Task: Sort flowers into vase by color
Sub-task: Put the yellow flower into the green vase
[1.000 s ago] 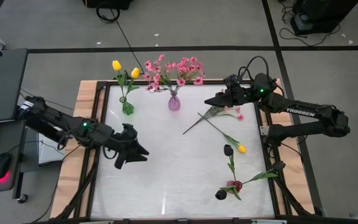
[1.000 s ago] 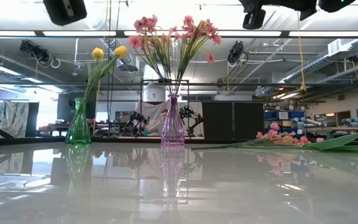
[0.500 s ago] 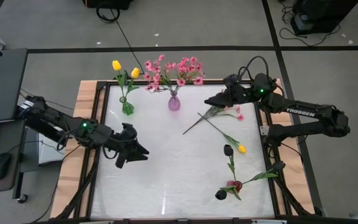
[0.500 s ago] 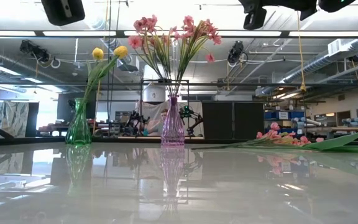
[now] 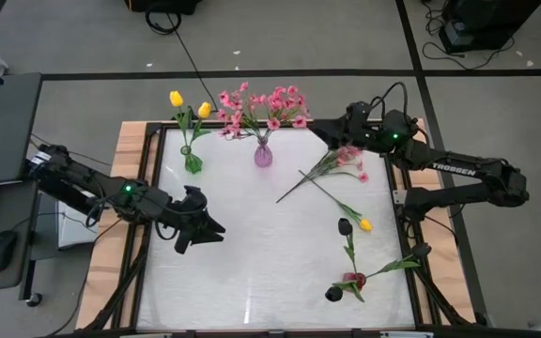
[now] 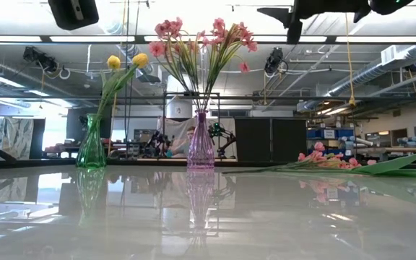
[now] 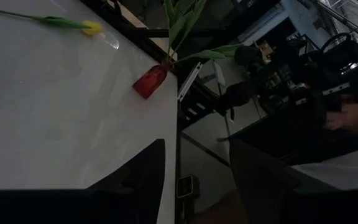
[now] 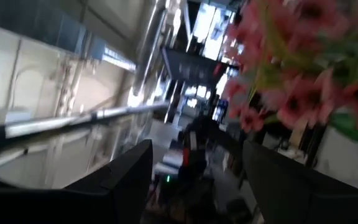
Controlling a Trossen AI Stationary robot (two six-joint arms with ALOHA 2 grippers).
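Observation:
A pink vase (image 5: 263, 155) at the table's far edge holds pink sprays (image 5: 261, 108). Left of it, a green vase (image 5: 193, 161) holds two yellow tulips (image 5: 204, 110). A loose pink spray (image 5: 341, 164) and a yellow tulip (image 5: 365, 224) lie flat on the right half of the table. My right gripper (image 5: 317, 130) hangs open and empty above the far edge, between the pink vase's blossoms and the loose spray. My left gripper (image 5: 216, 232) hovers open and empty over the table's left side.
A small red vase (image 5: 353, 279) with dark tulips (image 5: 334, 294) sits near the right near corner; it also shows in the left wrist view (image 7: 151, 81). The white tabletop (image 5: 252, 263) has a wooden frame around it. A desk with a mouse stands left of the table.
My right gripper has swung from above the loose pink spray toward the table's far edge and tipped upward, so that its fingers now point at the pink vase's blossoms. It stays open. The flowers have not moved.

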